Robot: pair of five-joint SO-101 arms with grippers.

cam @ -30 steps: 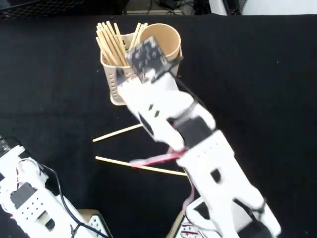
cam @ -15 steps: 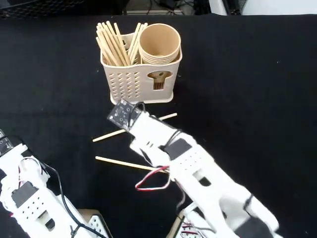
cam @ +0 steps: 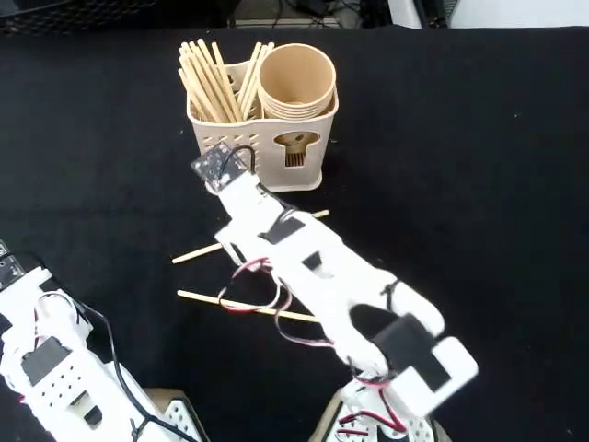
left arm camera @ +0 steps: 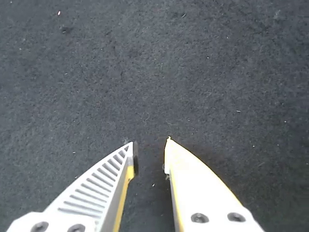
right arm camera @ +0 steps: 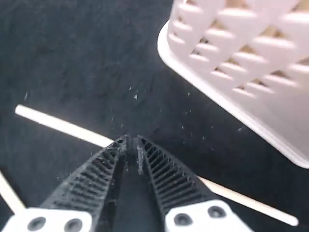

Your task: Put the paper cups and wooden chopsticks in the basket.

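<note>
Where the black cloth (cam: 479, 184) covers the whole table, it is plain and matte, with pale lint specks in the wrist views. Past its far edge there is dim clutter, too dark to make out, and a pale patch at far right.

The basket (cam: 262, 152) is cream, perforated and upright, far centre on the cloth. A stack of paper cups (cam: 296, 78) sits in its right compartment and a bundle of chopsticks (cam: 207, 78) stands fanned in its left one.

One loose chopstick (cam: 198, 252) lies flat on the cloth just near of the basket, angled from near-left to far-right, its middle hidden under the right arm (cam: 313, 267). A second loose chopstick (cam: 207, 298) lies nearer, apart from the first, crossed by red and black wires.

The right arm stretches from the near edge toward the basket front. The right gripper (right arm camera: 132, 141) points down over the first loose chopstick, which runs just past its tips, with the basket wall close on the far side. The jaws are closed. Whether the tips pinch the stick or touch it can't be told.

The left arm (cam: 46, 368) is at the near-left corner, well apart from the basket and sticks. The left gripper (left arm camera: 149, 145) hangs over bare cloth, jaws parted by a narrow gap, holding nothing.
</note>
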